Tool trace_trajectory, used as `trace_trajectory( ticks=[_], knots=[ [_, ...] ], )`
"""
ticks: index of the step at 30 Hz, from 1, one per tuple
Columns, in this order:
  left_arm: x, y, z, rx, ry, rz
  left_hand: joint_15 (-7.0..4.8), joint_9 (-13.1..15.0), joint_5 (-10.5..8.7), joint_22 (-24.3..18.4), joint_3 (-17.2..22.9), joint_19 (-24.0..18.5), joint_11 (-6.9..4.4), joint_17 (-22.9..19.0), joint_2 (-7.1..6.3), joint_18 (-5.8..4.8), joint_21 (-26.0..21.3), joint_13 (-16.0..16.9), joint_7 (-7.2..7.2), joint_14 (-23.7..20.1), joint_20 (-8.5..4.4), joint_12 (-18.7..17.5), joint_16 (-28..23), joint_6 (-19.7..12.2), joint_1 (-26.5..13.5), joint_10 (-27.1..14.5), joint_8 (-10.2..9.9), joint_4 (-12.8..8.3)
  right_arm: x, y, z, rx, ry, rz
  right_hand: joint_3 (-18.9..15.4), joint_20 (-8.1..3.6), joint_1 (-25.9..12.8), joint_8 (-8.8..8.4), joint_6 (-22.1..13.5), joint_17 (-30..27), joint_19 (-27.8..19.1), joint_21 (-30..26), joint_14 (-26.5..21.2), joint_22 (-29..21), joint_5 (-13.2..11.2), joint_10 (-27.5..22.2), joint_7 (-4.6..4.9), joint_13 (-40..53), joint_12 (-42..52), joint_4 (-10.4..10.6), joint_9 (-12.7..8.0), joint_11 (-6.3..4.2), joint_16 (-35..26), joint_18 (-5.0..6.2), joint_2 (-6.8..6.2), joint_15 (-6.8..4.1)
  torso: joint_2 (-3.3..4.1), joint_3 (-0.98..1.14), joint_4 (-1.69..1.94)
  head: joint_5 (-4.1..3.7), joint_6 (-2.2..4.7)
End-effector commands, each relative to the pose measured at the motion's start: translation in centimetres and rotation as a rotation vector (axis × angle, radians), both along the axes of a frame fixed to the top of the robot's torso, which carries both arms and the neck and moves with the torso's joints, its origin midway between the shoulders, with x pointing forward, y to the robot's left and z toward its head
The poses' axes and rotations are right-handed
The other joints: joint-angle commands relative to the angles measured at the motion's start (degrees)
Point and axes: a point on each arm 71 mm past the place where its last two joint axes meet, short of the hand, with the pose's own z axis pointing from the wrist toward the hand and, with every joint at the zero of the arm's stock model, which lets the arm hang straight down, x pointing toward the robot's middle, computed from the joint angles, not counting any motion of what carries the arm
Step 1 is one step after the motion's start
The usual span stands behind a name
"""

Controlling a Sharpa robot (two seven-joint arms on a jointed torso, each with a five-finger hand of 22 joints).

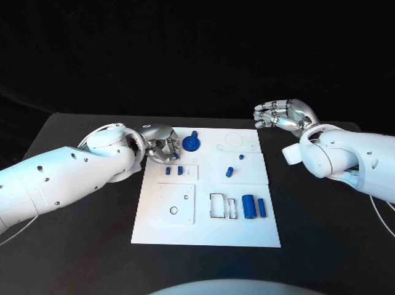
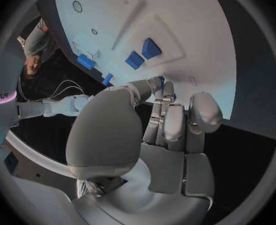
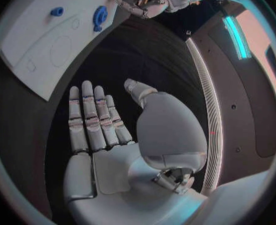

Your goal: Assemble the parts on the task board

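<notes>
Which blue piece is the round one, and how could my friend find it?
Find the white task board in the middle of the black table. Go to its far edge, beside the left robot hand. There lies the round blue part, a disc with a short stem pointing away from the robot; the other blue parts nearby are small blocks or straight cylinders.

The flat black table [image 1: 91, 258] filled the lower part of the head view, its matte top dark grey under the light; its far edge ran straight across, and beyond it hung a plain black backdrop [image 1: 197, 49], creased in soft folds; in the right wrist view a dark curved panel [image 3: 250, 115] rose beside the table, edged by a pale ribbed strip [image 3: 207, 110]; a glowing turquoise light bar [image 3: 232, 30] shone above it.
</notes>
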Motion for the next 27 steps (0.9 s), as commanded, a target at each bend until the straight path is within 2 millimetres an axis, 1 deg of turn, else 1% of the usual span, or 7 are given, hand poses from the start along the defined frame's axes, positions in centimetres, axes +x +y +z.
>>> trace_trajectory(
  ticks=[1,8,9,10,14,27],
  knots=[
    [-0.08,-0.2,-0.14,0.002,0.024,-0.007,0.06,0.0,0.08,0.2,-0.2,0.3,0.0,0.2,0.15,-1.09,0.4,0.1,-0.14,-0.1,-0.04,-0.3,-0.2,0.4,-0.5,0.6,-0.4,0.0,-0.04,0.12,0.04,0.0,-0.008,0.012,-0.3,0.38,0.1,-0.19,-0.3,-0.1,0.1,-0.3,0.3,-0.1,0.4,-0.3,3.59,-0.1,0.2,-0.1,-0.1,-0.16,-0.2,0.79,0.57,0.28,0.01,-0.01,-0.01,-0.01,-0.06],
    [0.0,-0.19,-0.19,-0.001,0.03,-0.005,-0.01,0.1,0.08,0.3,-0.3,0.2,-0.13,0.1,0.28,-1.09,0.4,0.2,-0.26,-0.1,-0.09,-0.4,-0.2,0.7,-0.6,1.0,-0.4,0.0,-0.04,0.11,0.04,0.0,-0.008,0.012,-0.3,0.38,0.1,-0.19,-0.3,-0.1,0.1,-0.3,0.3,-0.1,0.4,-0.3,3.59,-0.1,0.2,-0.1,-0.1,-0.16,-0.2,0.79,0.57,0.28,0.01,-0.01,0.02,-0.03,-0.09],
    [0.01,-0.18,-0.2,-0.002,0.03,-0.005,-0.04,0.2,0.08,0.4,-0.3,0.2,-0.16,-0.1,0.32,-1.1,0.5,0.3,-0.29,-0.2,-0.11,-0.4,-0.3,0.8,-0.6,1.1,-0.4,0.0,-0.04,0.1,0.04,0.0,-0.008,0.011,-0.3,0.38,0.1,-0.19,-0.3,-0.1,0.1,-0.3,0.3,-0.1,0.4,-0.3,3.59,-0.1,0.2,-0.1,-0.1,-0.16,-0.2,0.79,0.57,0.28,0.01,-0.02,0.03,-0.03,-0.09],
    [0.03,-0.18,-0.2,-0.003,0.031,-0.004,-0.09,0.2,0.07,0.5,-0.4,0.3,-0.22,-0.3,0.33,-1.13,0.6,0.4,-0.35,-0.2,-0.15,-0.5,-0.4,0.9,-0.6,1.3,-0.4,-0.1,-0.04,0.09,0.04,0.0,-0.008,0.011,-0.5,0.39,0.0,-0.2,-0.2,-0.2,0.1,-0.3,0.4,-0.5,0.3,-0.3,3.57,-0.3,0.4,0.0,-0.1,-0.17,-0.4,0.79,0.84,0.28,0.01,-0.03,0.04,-0.05,-0.11],
    [0.06,-0.23,-0.2,-0.007,0.031,-0.004,-0.12,0.3,0.06,0.6,-0.5,0.3,-0.27,-0.5,0.32,-1.13,0.7,0.4,-0.39,-0.3,-0.19,-0.5,-0.4,1.0,-0.6,1.5,-0.4,-0.1,-0.03,0.07,0.03,0.0,-0.008,0.011,-0.5,0.39,0.0,-0.2,-0.2,-0.2,0.1,-0.3,0.4,-0.5,0.3,-0.3,3.57,-0.3,0.4,0.0,-0.1,-0.17,-0.4,0.79,0.84,0.28,0.03,-0.07,0.02,-0.06,-0.12],
    [0.07,-0.49,-0.2,-0.011,0.029,-0.007,-0.38,0.5,0.06,0.9,-0.8,0.2,-0.6,-0.8,0.51,-1.17,0.9,0.9,-0.7,-0.3,-0.45,-0.6,-0.5,1.7,-0.6,2.4,-0.3,-0.2,-0.01,0.09,0.03,0.0,-0.008,0.011,-0.5,0.39,0.0,-0.2,-0.2,-0.2,0.1,-0.3,0.4,-0.5,0.3,-0.3,3.57,-0.3,0.4,0.0,-0.1,-0.17,-0.4,0.79,0.84,0.28,0.01,-0.03,0.04,-0.05,-0.13]
  ],
)
